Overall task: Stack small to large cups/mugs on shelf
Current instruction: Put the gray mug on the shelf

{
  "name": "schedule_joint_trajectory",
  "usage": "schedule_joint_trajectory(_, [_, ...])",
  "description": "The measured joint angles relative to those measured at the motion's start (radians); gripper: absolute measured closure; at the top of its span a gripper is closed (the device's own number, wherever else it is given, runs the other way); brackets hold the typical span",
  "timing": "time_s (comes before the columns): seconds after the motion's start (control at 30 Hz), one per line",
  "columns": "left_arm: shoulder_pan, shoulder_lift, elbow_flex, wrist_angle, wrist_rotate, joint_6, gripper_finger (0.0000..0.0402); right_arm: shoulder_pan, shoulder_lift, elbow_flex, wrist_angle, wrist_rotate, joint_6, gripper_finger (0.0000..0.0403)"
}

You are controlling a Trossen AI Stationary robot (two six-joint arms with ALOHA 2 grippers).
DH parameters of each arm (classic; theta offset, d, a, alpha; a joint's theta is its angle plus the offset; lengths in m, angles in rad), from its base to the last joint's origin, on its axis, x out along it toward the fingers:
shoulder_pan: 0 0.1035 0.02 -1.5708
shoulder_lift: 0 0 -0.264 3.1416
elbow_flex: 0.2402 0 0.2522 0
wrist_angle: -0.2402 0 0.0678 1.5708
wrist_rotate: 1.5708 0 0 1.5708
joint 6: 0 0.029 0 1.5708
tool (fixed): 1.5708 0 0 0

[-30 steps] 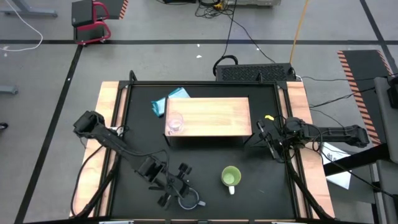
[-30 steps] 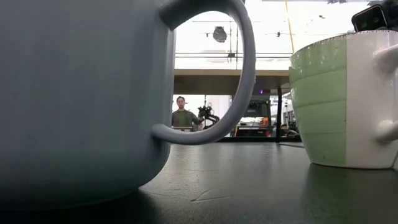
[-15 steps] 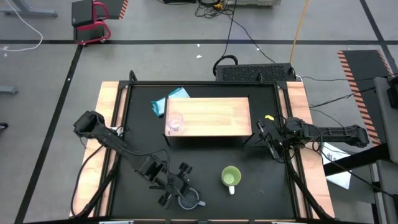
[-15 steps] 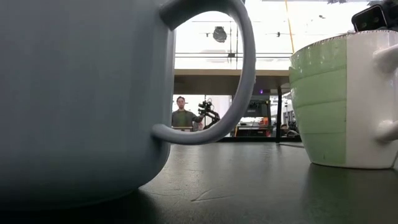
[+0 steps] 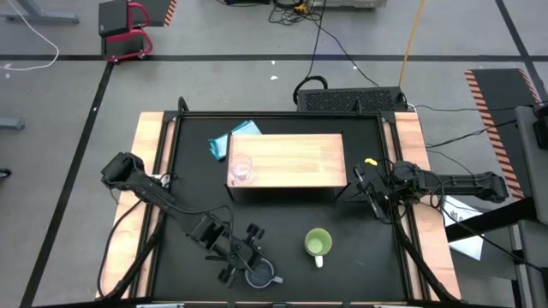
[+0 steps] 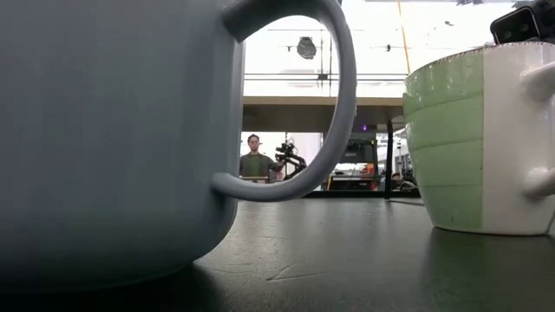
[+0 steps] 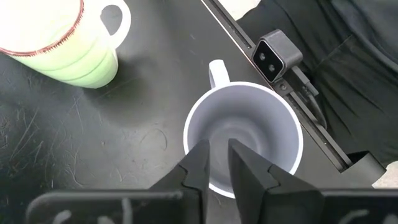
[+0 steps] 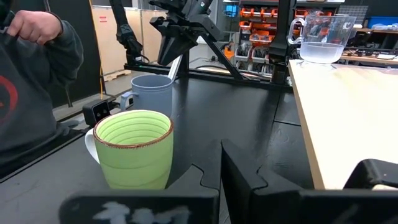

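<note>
Mug (image 7: 244, 134) below left gripper (image 7: 216, 163) jaws, unlabelled.

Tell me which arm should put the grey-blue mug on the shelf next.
Left. The left gripper already hovers over the grey-blue mug, both fingertips above its opening. The right gripper waits beside the shelf's right end, far from that mug. The glass cup is already on the shelf.

The shelf (image 5: 288, 161) stood mid-table (image 5: 360, 274), with the glass cup (image 5: 241, 168) at its left end. The handled mug (image 5: 257, 275) sat at the front edge, the second mug (image 5: 318, 243) to its right.
</note>
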Motion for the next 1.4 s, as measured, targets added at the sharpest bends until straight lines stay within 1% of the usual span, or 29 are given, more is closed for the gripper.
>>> schedule_joint_trajectory(0.27, [0.000, 0.000, 0.000, 0.000, -0.026, 0.000, 0.0290, 0.000, 0.000, 0.000, 0.000, 0.000, 0.000, 0.0403])
schedule_joint_trajectory(0.5, [0.000, 0.000, 0.000, -0.001, -0.026, 0.000, 0.0265, 0.000, 0.000, 0.000, 0.000, 0.000, 0.000, 0.0403])
schedule_joint_trajectory(1.1, [0.003, 0.000, -0.001, -0.008, -0.026, 0.002, 0.0263, 0.000, 0.000, 0.000, 0.000, 0.000, 0.000, 0.0403])
schedule_joint_trajectory(1.4, [0.011, 0.028, -0.002, -0.012, 0.008, 0.008, 0.0263, 0.000, 0.000, 0.000, 0.000, 0.000, 0.000, 0.0403])
